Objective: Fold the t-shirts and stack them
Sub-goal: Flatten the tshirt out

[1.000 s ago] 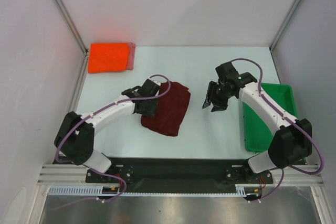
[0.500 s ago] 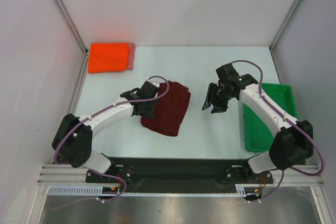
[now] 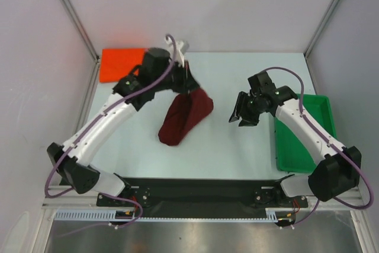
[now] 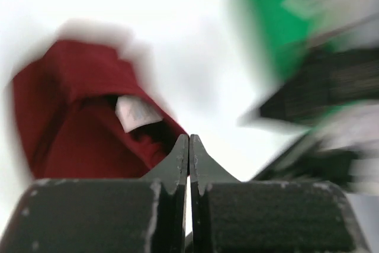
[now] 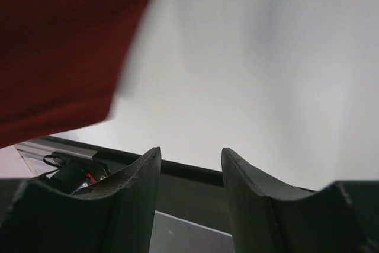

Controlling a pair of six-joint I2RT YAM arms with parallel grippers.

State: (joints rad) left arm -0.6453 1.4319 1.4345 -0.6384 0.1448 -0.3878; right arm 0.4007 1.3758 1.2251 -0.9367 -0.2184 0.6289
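The left pincer [image 4: 189, 144] is clenching, apparently on an edge of the maroon t-shirt [image 3: 182, 119], holding that end raised off the surface [image 3: 237, 146]. The right pincer [image 5: 189, 153] is hovering released nearby.

A green plastic tray [image 3: 318, 106] sits on the white table [image 3: 237, 149] at its right edge; a black mounting plate [image 3: 201, 189] spans the near edge; pale wall panels [image 3: 237, 4] stand on three sides.

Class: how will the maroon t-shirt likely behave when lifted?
Probably floppy: the maroon t-shirt hangs in a drooping cone from the left gripper. Likely light: a fingertip pinch holds it up. Its folds may slip undone.
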